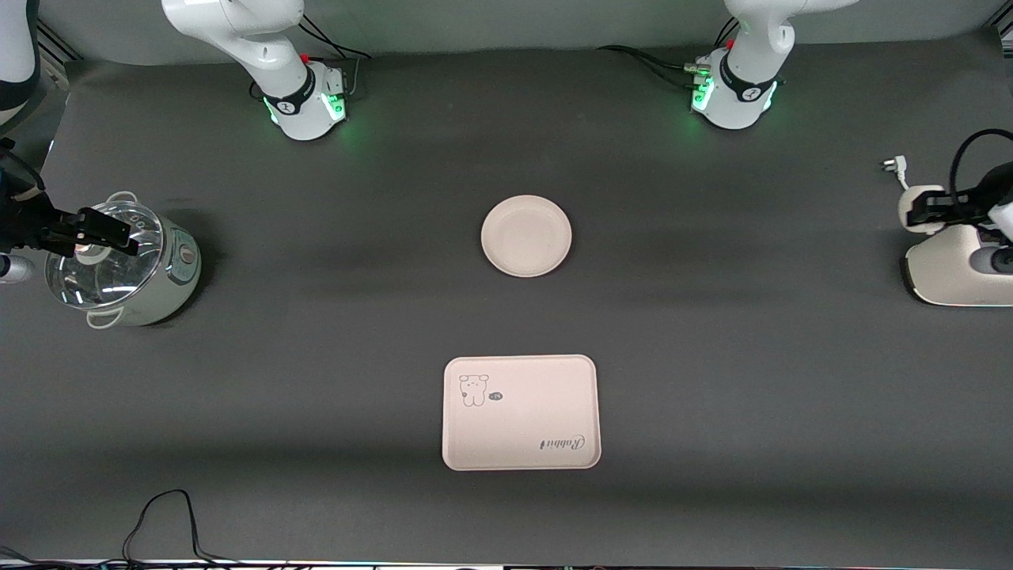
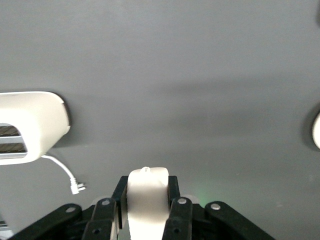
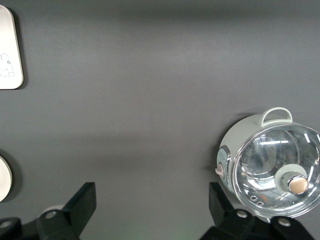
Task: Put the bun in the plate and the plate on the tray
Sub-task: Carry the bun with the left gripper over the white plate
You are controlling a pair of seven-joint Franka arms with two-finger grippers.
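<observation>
Bun (image 2: 146,200) in left gripper (image 2: 145,207), plate (image 1: 526,236) unobstructed

Plate (image 1: 526,236) empty mid-table; tray (image 1: 520,412) nearer camera; left hand (image 1: 922,209) grips bun (image 1: 912,199).

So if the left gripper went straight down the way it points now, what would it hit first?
Probably bare table: the left gripper, shut on the bun, hangs beside the white appliance, whose plug lies close by. Depth is unclear.
</observation>
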